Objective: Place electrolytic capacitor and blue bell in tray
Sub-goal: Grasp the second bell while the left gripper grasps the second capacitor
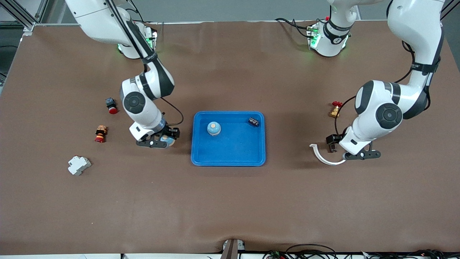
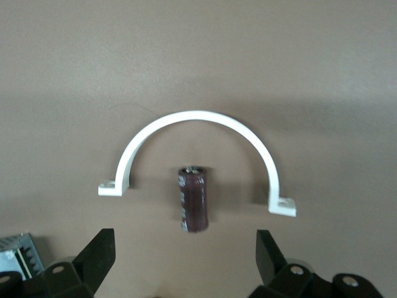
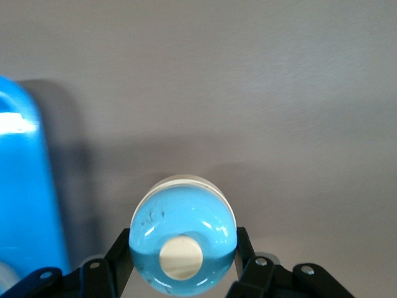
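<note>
Right gripper (image 3: pixel 183 273) has its jaws clamped on a blue bell (image 3: pixel 183 245) beside the tray (image 1: pixel 201 158); left gripper (image 2: pixel 185 257) hangs with jaws wide over a capacitor (image 2: pixel 194 198)

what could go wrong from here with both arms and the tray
The right pincer grips a round, glossy blue bell beside the tray; it could slip out. Another bell already sits in the tray and could get bumped. The open left pincer may snag the white clamp arching around the capacitor.
</note>
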Controlling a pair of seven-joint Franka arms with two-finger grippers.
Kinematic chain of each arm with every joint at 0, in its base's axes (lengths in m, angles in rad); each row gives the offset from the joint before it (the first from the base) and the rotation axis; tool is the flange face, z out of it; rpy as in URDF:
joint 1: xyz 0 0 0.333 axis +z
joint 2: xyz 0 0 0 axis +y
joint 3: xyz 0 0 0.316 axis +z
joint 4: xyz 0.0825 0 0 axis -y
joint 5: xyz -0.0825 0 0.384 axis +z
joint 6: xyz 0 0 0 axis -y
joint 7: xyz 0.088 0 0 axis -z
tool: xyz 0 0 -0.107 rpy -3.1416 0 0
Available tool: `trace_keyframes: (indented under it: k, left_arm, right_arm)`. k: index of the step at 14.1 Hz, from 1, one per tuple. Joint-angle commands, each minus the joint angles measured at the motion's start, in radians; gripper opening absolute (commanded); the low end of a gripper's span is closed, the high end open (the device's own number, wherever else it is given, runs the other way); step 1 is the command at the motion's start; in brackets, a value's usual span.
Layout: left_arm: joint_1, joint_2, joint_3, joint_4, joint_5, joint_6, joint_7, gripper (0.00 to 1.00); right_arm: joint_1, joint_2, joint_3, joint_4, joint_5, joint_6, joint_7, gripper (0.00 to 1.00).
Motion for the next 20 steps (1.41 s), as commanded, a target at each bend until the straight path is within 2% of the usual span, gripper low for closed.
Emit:
trace_keyframes:
  k: [1, 5, 10, 18, 20]
  left_arm:
    - [-0.004, 0.048, -0.003, 0.045, 0.028, 0.000, 0.005, 1.00]
    - [-0.004, 0.107, -0.003, 0.077, 0.035, 0.015, 0.001, 1.00]
    - [0.000, 0.150, -0.003, 0.065, 0.033, 0.035, -0.010, 1.00]
    - [0.019, 0.167, -0.003, 0.034, 0.033, 0.034, -0.018, 1.00]
    - [0.018, 0.172, -0.004, 0.034, 0.033, 0.034, -0.021, 1.00]
  right_arm:
    - [0.056, 0.013, -0.007, 0.071, -0.013, -0.054, 0.124, 0.00]
    - [0.108, 0.075, -0.006, 0.174, -0.011, -0.088, 0.240, 0.00]
    - [0.159, 0.207, -0.007, 0.396, -0.016, -0.186, 0.340, 0.00]
    - [0.179, 0.254, -0.009, 0.444, -0.019, -0.183, 0.382, 0.00]
    - [0.183, 0.292, -0.009, 0.488, -0.031, -0.182, 0.403, 0.00]
